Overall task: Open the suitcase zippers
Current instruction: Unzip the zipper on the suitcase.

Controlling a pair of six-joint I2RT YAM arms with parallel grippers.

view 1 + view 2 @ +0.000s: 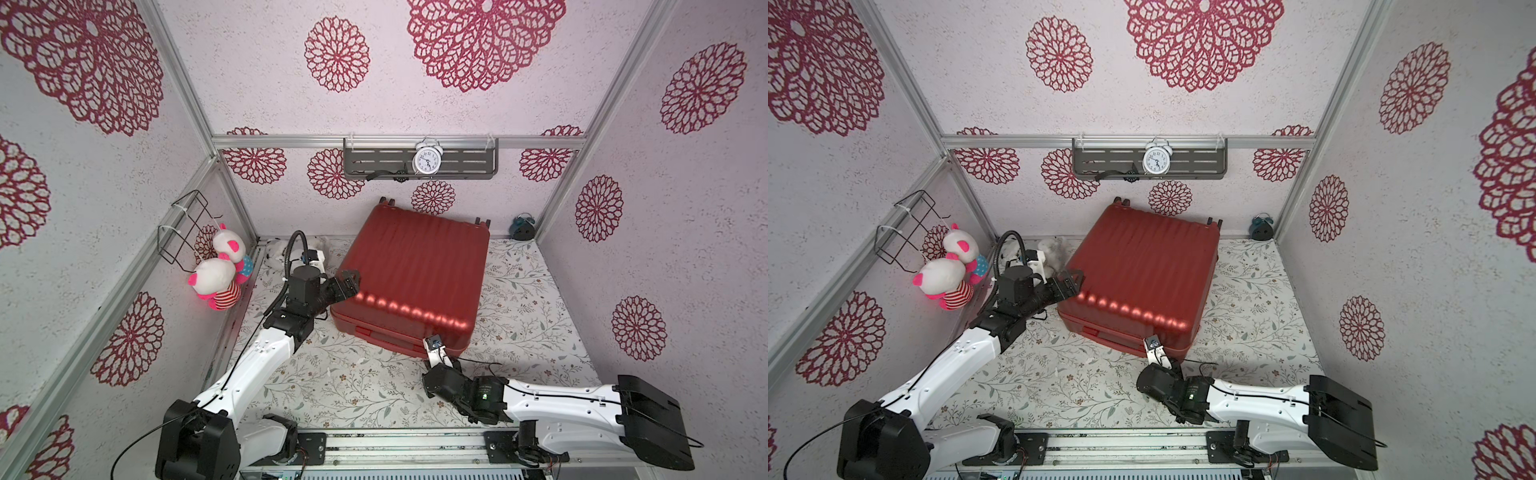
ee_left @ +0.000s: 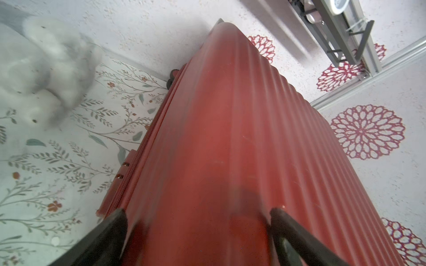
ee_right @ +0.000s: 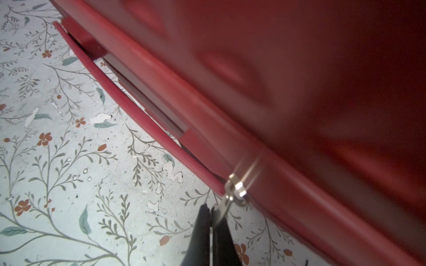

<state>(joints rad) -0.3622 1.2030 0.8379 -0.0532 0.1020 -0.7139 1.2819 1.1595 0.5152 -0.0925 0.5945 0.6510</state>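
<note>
The red ribbed suitcase (image 1: 415,266) (image 1: 1142,262) lies flat on the floral table, wheels toward the back wall. My left gripper (image 1: 351,283) (image 1: 1073,282) (image 2: 198,211) is open, its fingers straddling the shell (image 2: 230,138) at the case's left side. The zipper track (image 2: 138,159) runs along the side seam below it. At the front edge my right gripper (image 1: 446,360) (image 1: 1169,360) (image 3: 211,210) is shut on a metallic zipper pull (image 3: 232,188). Left of that slider the carry handle stands off from the red shell (image 3: 299,92).
A white fluffy plush (image 1: 282,249) (image 2: 41,69) lies by the case's back left. Pink-eared plush toys (image 1: 220,274) hang under a wire basket (image 1: 187,224) on the left wall. A shelf with an alarm clock (image 1: 426,160) hangs behind; a small blue clock (image 1: 523,227) sits back right.
</note>
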